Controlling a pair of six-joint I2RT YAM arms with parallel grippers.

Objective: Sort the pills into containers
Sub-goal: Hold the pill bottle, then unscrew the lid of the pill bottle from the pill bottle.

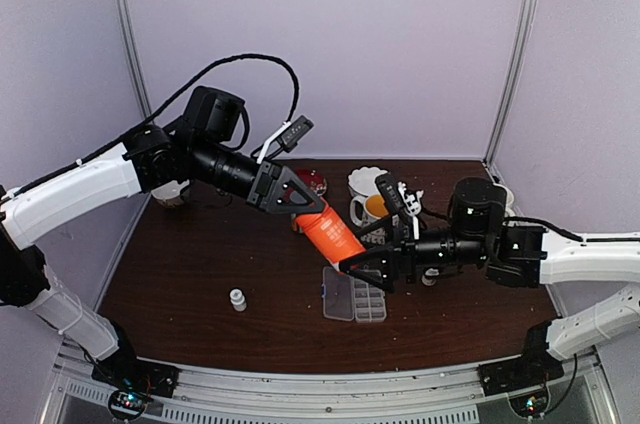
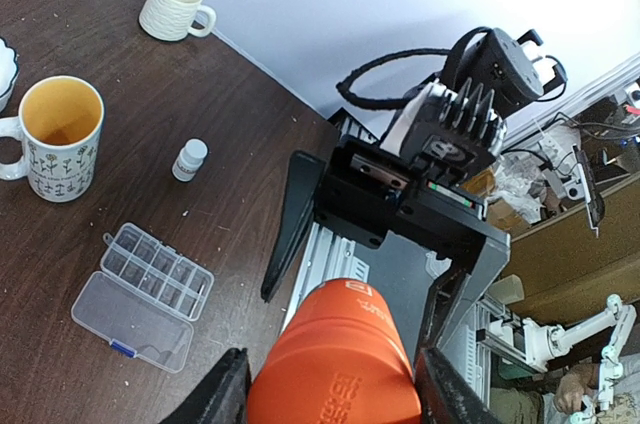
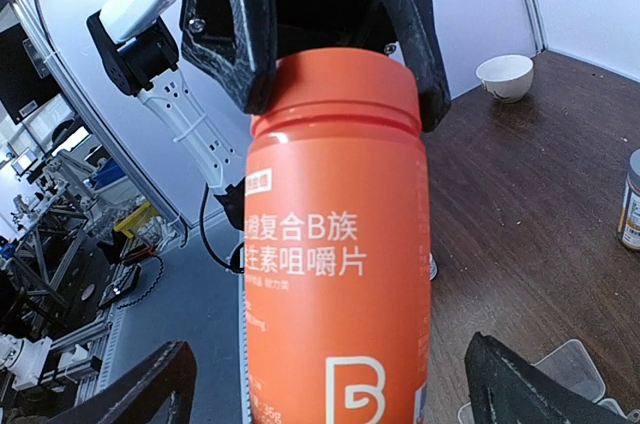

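Holding orange bottle (image 1: 332,234) tilted in air over table (image 1: 190,274): left gripper (image 1: 303,209), fingers clamped on its upper end. Right gripper (image 1: 362,270) at bottle's lower end, fingers spread wide, gap showing each side, no contact. Clear pill box (image 1: 339,296) on table just below right gripper, lid laid flat open, cells facing up. Cannot make out pills: too small. Flowered mug (image 1: 366,209) behind bottle. Small white-capped vial (image 1: 237,299) left of box, apart.

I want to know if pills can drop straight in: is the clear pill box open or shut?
Open: the pill box has its lid swung flat beside the exposed cells.
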